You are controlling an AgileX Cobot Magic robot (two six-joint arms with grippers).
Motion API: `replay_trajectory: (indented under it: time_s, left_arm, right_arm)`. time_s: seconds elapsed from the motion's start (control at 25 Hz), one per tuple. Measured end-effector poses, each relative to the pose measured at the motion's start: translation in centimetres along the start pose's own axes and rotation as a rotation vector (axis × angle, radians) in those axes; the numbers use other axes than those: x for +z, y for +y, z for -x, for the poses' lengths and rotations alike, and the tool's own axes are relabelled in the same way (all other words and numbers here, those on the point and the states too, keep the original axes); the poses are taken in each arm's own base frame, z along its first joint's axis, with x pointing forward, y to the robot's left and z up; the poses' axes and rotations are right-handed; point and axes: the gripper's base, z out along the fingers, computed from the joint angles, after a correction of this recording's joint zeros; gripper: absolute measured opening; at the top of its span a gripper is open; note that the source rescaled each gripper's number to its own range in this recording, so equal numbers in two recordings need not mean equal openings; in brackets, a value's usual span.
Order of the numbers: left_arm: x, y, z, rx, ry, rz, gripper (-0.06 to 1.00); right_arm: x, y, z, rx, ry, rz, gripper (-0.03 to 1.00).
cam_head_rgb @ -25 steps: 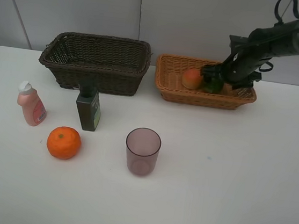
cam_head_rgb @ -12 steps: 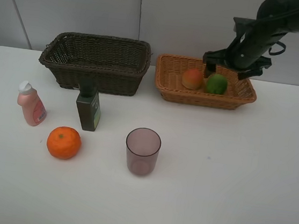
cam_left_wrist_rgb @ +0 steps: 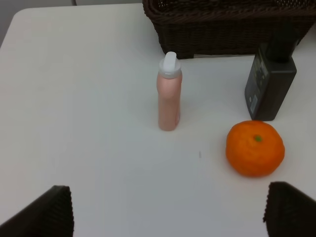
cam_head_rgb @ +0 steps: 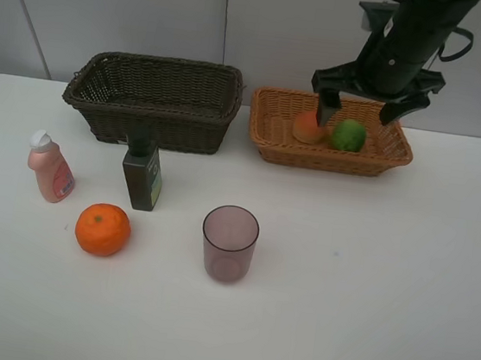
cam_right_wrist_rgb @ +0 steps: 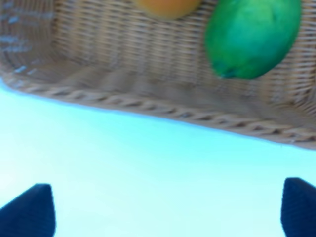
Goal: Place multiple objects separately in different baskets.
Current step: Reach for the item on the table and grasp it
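High view: two baskets. The tan basket [cam_head_rgb: 329, 161] holds one peach [cam_head_rgb: 307, 127] and one lime [cam_head_rgb: 348, 135]; the dark basket [cam_head_rgb: 159, 127] stands beside it. On the table [cam_head_rgb: 384, 292] are two bottles, the pink bottle [cam_head_rgb: 50, 169] and the green bottle [cam_head_rgb: 142, 176], one orange [cam_head_rgb: 103, 229] and one cup [cam_head_rgb: 229, 244].
Left wrist: the left gripper [cam_left_wrist_rgb: 170, 212] is spread wide.
Right wrist: the right gripper [cam_right_wrist_rgb: 168, 212] is spread wide, near the tan basket.

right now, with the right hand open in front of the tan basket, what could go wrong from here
1. The dark green bottle is tall and narrow and stands close in front of the dark basket; a hand reaching for it could tip it or catch the wicker.
2. The orange is round and loose; a nudge from the open left hand might roll it.
3. The right hand hangs in front of the tan basket; going back in low could catch its rim.
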Motion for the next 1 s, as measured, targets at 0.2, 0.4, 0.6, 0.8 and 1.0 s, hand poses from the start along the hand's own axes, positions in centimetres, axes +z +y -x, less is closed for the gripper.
replay_trajectory:
  time_s: [0.2, 0.4, 0.6, 0.8, 1.0]
  left_arm:
    - [0.0, 0.0, 0.0, 0.0, 0.0, 0.0, 1.0]
    - [0.0, 0.0, 0.0, 0.0, 0.0, 0.0, 1.0]
    - [0.0, 0.0, 0.0, 0.0, 0.0, 0.0, 1.0]
    - [0.0, 0.0, 0.0, 0.0, 0.0, 0.0, 1.0]
    - [0.0, 0.0, 0.0, 0.0, 0.0, 0.0, 1.0]
  right_arm:
    - [-2.4, 2.3, -1.0, -0.062, -0.003, 0.022, 0.97]
    - [-3.3, 4.5, -2.2, -0.126, 0.047, 0.026, 0.97]
    - [-4.5, 6.1, -3.0, -0.176, 0.043, 0.043, 0.97]
    - [-5.4, 8.0, -4.1, -0.237, 0.053, 0.056, 0.97]
    - [-6.0, 10.1, -5.2, -0.297, 0.05, 0.08, 0.97]
